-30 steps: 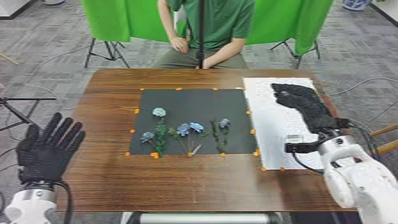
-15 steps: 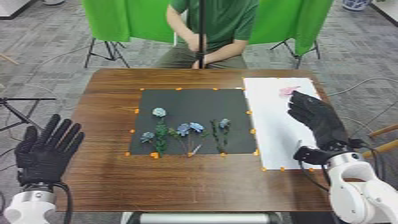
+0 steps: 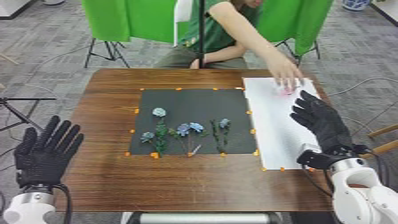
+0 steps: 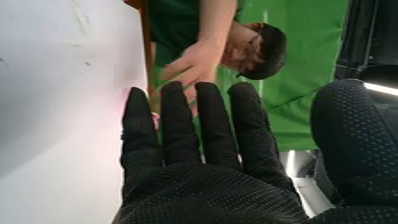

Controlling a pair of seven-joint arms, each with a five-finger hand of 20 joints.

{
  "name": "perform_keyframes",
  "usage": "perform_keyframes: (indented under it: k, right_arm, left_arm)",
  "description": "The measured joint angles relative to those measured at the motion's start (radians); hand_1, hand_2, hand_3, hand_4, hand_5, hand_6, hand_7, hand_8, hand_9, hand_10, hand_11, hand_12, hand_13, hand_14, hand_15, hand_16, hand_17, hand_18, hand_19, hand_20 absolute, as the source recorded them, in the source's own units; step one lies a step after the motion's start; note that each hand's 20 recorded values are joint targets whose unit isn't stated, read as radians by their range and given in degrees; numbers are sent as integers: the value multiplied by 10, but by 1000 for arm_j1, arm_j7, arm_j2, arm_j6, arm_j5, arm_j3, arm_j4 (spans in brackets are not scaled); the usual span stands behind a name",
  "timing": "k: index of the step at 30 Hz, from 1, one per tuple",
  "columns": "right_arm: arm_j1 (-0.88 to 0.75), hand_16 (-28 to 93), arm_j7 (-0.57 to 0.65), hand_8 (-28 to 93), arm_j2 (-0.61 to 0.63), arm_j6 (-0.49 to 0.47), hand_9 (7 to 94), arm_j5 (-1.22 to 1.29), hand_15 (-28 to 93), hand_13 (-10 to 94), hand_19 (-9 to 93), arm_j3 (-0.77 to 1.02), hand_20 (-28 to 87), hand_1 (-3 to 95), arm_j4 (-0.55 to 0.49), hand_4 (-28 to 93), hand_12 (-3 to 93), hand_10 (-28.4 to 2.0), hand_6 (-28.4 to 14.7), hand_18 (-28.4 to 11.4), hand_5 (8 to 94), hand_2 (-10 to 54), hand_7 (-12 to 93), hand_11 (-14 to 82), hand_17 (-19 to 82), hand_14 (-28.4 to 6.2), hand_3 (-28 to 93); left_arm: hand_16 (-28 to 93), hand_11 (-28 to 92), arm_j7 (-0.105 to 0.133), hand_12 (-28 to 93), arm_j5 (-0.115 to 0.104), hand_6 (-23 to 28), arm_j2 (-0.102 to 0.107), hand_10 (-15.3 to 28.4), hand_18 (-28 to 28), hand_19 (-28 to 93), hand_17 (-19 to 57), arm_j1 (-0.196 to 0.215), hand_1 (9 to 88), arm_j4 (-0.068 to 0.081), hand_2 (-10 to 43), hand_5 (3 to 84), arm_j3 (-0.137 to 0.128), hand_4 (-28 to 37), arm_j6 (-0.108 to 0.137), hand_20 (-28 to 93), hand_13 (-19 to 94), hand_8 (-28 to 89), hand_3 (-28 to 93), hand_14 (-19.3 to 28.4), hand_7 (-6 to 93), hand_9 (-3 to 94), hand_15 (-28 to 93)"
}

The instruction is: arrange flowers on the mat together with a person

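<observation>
Person's hand point(image 3: 286, 74) reaches over the far end of the white sheet point(image 3: 280, 132), fingers pointing down at the pink piece point(image 3: 285, 92); too small to tell if it's a flower, can't tell if they touch it. Right hand point(image 3: 318, 120) is wide, fingers straight, over the sheet's right edge, fingertips near the pink piece and the person's fingers. Can't tell if the glove touches the sheet. Wrist view agrees: right hand point(image 4: 209, 192) has long straight fingers, small gaps between them, thumb well out to the side, person's hand just beyond the fingertips. Left hand point(image 3: 44, 157) is wide too, fingers straight and spread, at the table's left edge, well apart from the mat. Flowers are on the dark mat point(image 3: 200, 102), left of the sheet: pale bloom point(image 3: 159, 112) highest on a leafy green stem, small blue bloom point(image 3: 147, 135) just beside that stem, two blue blooms point(image 3: 189, 127) side by side in the middle, dusky blue bloom point(image 3: 224, 122) on the right with green stems. Stems run toward the near edge. Small pale strip lies near the middle stems, too small to identify. Orange tabs line the mat's edges on the brown table point(image 3: 178, 187)
</observation>
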Motion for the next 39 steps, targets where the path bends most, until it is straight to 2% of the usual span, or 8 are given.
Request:
perform_keyframes:
  k: [19,28,39]
  right_arm:
    - [1,108,16,-99,2,-4,376,2,102,304,93,-5,230,210,0,-233,84,-94,-7,-136,366,117,94,36,187,-111,724]
    - [3,90,27,-100,3,-11,375,0,94,303,64,-16,218,211,0,-232,82,-96,-7,-117,374,115,95,35,194,-86,726]
    - [12,78,28,-100,13,-11,373,2,102,295,78,-27,227,211,1,-233,81,-97,-8,-129,375,114,95,35,187,-94,725]
  left_arm:
    - [-65,137,-1,59,-2,64,-1,130,113,231,-26,-2,253,1,120,411,1,-283,1,112,277,-85,711,136,59,371,256]
    - [-64,136,-1,60,-2,64,0,130,113,230,-25,-2,253,1,120,411,2,-283,1,112,277,-86,712,136,58,372,255]
    - [-64,135,1,60,-2,60,0,130,113,230,-25,0,251,0,119,412,1,-283,1,112,276,-87,710,136,62,371,255]
